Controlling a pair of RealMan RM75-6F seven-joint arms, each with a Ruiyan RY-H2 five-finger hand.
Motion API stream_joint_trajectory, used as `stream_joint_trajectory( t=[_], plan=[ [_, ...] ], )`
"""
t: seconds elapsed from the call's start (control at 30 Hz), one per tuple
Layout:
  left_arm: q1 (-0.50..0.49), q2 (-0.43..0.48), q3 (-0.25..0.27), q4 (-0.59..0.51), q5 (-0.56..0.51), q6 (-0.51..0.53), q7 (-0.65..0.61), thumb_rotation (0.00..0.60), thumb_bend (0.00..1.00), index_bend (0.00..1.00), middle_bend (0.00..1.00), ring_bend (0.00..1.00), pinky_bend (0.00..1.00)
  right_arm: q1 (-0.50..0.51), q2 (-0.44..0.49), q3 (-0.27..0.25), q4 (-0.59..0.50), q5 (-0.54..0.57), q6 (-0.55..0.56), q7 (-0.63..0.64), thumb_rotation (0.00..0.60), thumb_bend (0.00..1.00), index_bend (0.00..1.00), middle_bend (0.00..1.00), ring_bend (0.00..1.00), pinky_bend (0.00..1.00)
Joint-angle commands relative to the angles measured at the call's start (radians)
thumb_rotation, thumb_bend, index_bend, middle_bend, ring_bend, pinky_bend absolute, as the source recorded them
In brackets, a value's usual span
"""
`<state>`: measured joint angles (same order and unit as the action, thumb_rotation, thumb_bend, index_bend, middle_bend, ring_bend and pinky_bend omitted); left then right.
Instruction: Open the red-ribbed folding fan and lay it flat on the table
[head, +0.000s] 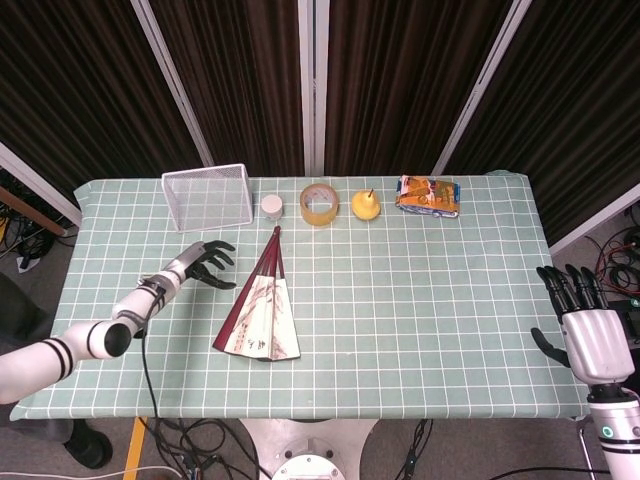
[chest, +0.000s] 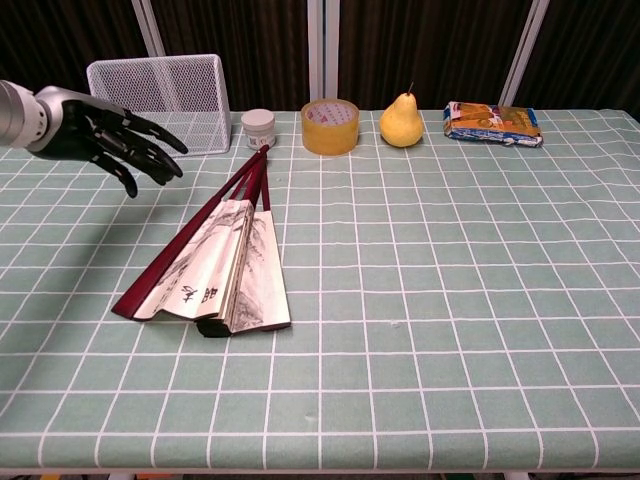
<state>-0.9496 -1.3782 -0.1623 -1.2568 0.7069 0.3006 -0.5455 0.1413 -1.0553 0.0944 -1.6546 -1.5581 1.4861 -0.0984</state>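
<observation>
The red-ribbed folding fan lies partly spread on the checked green tablecloth, pivot end toward the back, painted paper leaf toward the front. My left hand hovers above the table just left of the fan's ribs, fingers apart and stretched toward it, holding nothing. My right hand stays at the table's right edge, fingers spread and pointing toward the back, empty; it appears only in the head view.
Along the back stand a white wire basket, a small white jar, a tape roll, a yellow pear and a colourful snack packet.
</observation>
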Motion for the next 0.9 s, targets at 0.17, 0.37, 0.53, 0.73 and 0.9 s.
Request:
stream_joint_trajectory(
  t=[0.17,0.37,0.53,0.73,0.9],
  plan=[
    [-0.109,-0.063,0.11,0.05,-0.187,0.001,0.069,0.6,0.13,0.19,0.31,0.31,0.53,-0.003,0.0,-0.004,0.006,0.004,0.001,0.009,0.6,0.17,0.0,0.11,0.0,0.0],
    [-0.159,-0.082,0.155,0.045,-0.277,0.004,0.101,0.6,0.13,0.19,0.31,0.31,0.54,-0.006,-0.001,-0.007,0.013,0.008,0.001,0.016,0.6,0.17,0.0,0.12,0.0,0.0],
    [-0.19,-0.107,0.187,0.051,-0.327,0.03,0.135,0.6,0.13,0.19,0.3,0.31,0.54,-0.015,-0.001,-0.009,0.022,0.012,0.009,0.031,0.6,0.2,0.0,0.12,0.0,0.0],
    [-0.206,-0.122,0.186,0.052,-0.367,0.016,0.145,0.6,0.13,0.19,0.31,0.33,0.54,-0.017,-0.005,-0.013,0.032,0.013,0.007,0.04,0.6,0.2,0.0,0.12,0.0,0.0],
    [-0.215,-0.132,0.174,0.059,-0.388,-0.017,0.141,0.6,0.13,0.19,0.38,0.42,0.59,-0.018,-0.004,-0.014,0.033,0.013,0.008,0.045,0.6,0.2,0.0,0.12,0.0,0.0]
  ],
)
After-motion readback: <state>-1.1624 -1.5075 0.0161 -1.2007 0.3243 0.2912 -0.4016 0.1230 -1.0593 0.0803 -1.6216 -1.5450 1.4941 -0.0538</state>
